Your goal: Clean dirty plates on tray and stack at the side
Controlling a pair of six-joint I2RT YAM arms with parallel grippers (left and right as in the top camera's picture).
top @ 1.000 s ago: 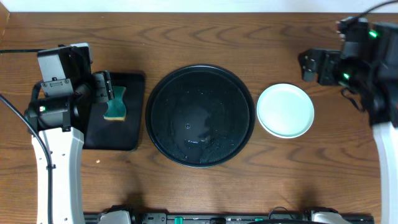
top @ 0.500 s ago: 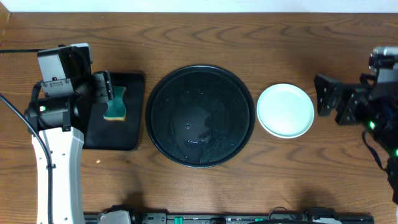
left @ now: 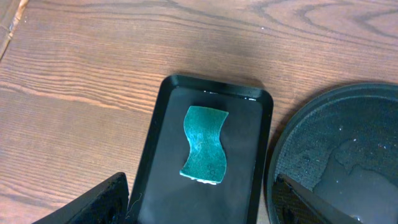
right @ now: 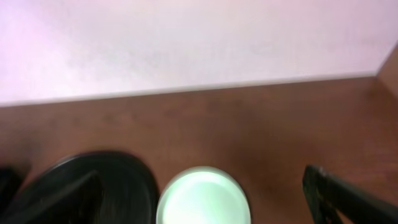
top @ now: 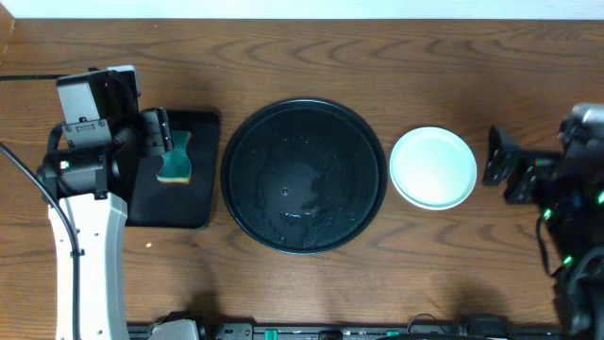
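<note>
The round black tray [top: 243, 132] sits mid-table, wet, with no plate on it; it also shows in the left wrist view [left: 348, 124] and the right wrist view [right: 118, 171]. A pale mint-blue plate [top: 433, 167] lies on the table just right of it, and shows blurred in the right wrist view [right: 202, 196]. I cannot tell whether other plates lie under it; no yellow plate shows. My right gripper [top: 505, 170] is open and empty, just right of the plate [right: 202, 208]. My left gripper [top: 159, 142] is open and empty above the small rectangular tray [left: 202, 211].
A green sponge [top: 175, 158] lies on the small rectangular black tray [top: 193, 212] left of the round tray; both show in the left wrist view, sponge [left: 205, 144], tray rim [left: 158, 124]. A pale wall runs along the table's far edge [right: 186, 43].
My right arm has swung from the back right corner forward, to just right of the plate. The left arm, the sponge and the plate have not moved.
</note>
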